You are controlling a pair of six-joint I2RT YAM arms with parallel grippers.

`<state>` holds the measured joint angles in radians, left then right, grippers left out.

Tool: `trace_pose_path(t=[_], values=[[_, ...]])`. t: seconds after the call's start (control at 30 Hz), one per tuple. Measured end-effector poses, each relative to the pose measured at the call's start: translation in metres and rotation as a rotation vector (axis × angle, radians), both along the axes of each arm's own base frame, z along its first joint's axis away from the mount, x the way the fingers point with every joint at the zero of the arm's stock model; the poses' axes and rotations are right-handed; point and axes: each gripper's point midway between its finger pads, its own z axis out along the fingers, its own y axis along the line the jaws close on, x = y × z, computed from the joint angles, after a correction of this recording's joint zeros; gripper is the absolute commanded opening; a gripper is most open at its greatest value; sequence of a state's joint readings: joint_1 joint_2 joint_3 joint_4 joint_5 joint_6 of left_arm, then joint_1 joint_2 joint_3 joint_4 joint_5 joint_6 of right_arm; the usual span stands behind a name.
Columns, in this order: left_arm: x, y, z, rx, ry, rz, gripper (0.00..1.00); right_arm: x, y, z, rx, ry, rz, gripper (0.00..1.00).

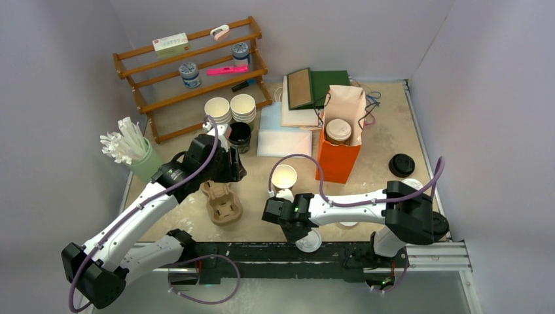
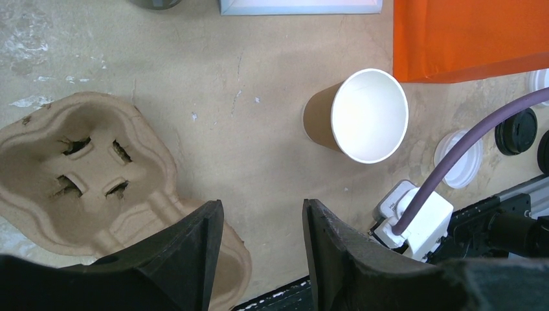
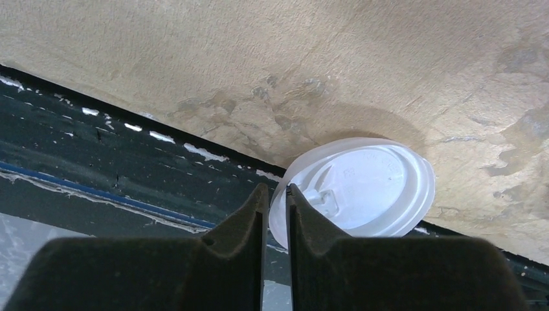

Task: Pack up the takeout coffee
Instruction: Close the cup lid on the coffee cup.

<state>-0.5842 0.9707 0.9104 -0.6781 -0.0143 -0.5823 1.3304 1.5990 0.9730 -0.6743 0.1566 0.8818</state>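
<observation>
Moulded brown pulp forms the two-slot carrier lying left of centre near the worktop's near edge, all its slots unfilled. Just above it hovers the left hand, its dark fingers apart with only bare worktop between them. Right of that, about the middle of the worktop, a small kraft-paper cup stands upright and uncovered: brown outside, pale inside, with a thin white rim. Nearer the front, the right hand reaches low to the near edge, its fingers drawn almost together and clamped on the rim of a round white lid. The lid is translucent white plastic with a raised sip spout, and it lies flat, partly over the black rail along that edge. Just right of the open cup an orange bag stands open towards the far right corner, holding a lidded cup, brown with a pale top.
</observation>
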Motion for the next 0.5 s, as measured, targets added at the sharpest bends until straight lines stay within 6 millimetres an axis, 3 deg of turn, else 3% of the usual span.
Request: trace_pose_path(t=[0.17,0.33,0.5], values=[[0.000,0.000,0.000,-0.001,-0.001,0.000,0.50,-0.002,0.001,-0.001,0.001,0.013,0.009,0.00],[0.000,-0.001,0.000,-0.003,-0.001,-0.002,0.50,-0.003,0.001,0.002,-0.003,0.016,0.010,0.00],[-0.002,-0.001,0.003,0.000,-0.018,-0.035,0.56,0.004,0.019,0.042,0.072,-0.012,0.004,0.00]])
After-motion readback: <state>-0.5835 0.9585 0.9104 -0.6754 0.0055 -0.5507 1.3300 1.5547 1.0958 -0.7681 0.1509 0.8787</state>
